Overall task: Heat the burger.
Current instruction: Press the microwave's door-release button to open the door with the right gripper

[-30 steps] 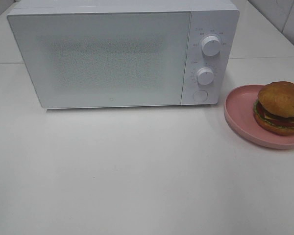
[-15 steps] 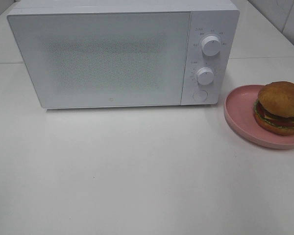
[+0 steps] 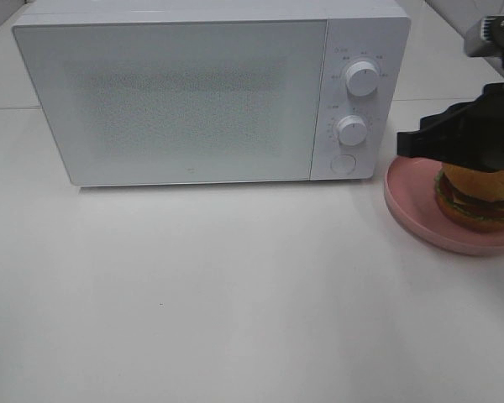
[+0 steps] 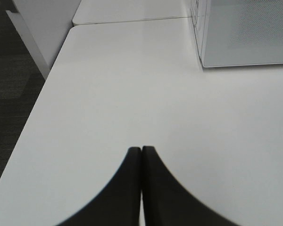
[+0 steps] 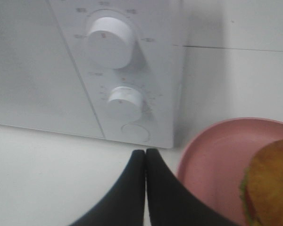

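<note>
The burger (image 3: pixel 479 203) with a browned bun sits on a pink plate (image 3: pixel 410 204) to the right of a white microwave (image 3: pixel 185 101) whose door is shut. My right gripper (image 3: pixel 401 144) is shut and empty. It hovers over the plate's near-left rim, pointing at the microwave's control panel, and its black arm hides the bun's top. The right wrist view shows its closed fingertips (image 5: pixel 145 153), the plate (image 5: pixel 217 160) and the burger (image 5: pixel 270 188). My left gripper (image 4: pixel 141 149) is shut and empty over bare table, left of the microwave (image 4: pixel 245 33).
The microwave panel has two white knobs (image 3: pixel 362 77) (image 3: pixel 352 130) and a round button (image 3: pixel 343 164); these also show in the right wrist view (image 5: pixel 111 41) (image 5: pixel 125 101) (image 5: pixel 136 133). The table's left edge (image 4: pixel 42 94) drops to dark floor.
My right arm has come into the exterior view from the right and now reaches over the burger and plate. The burger, plate and microwave have not moved.
</note>
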Robot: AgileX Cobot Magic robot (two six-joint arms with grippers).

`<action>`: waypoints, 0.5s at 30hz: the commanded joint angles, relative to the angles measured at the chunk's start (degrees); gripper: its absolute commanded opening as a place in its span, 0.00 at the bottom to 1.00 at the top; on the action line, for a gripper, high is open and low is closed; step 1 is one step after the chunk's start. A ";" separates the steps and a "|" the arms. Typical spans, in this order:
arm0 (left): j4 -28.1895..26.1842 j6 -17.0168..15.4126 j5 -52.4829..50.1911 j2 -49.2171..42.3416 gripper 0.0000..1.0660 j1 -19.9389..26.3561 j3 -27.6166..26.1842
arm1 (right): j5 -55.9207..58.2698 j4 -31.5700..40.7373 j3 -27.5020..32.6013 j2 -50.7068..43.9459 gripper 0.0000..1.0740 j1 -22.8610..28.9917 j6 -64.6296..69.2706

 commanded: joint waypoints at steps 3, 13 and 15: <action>-0.23 0.00 -0.74 -1.26 0.00 -0.17 0.06 | -6.70 0.00 -0.34 4.64 0.00 4.98 0.40; -0.23 0.00 -0.74 -1.26 0.00 -0.17 0.06 | -17.88 0.00 -0.34 15.13 0.00 7.05 15.93; -0.23 0.00 -0.74 -1.26 0.00 -0.17 0.06 | -19.14 0.00 -0.34 16.10 0.00 7.05 18.85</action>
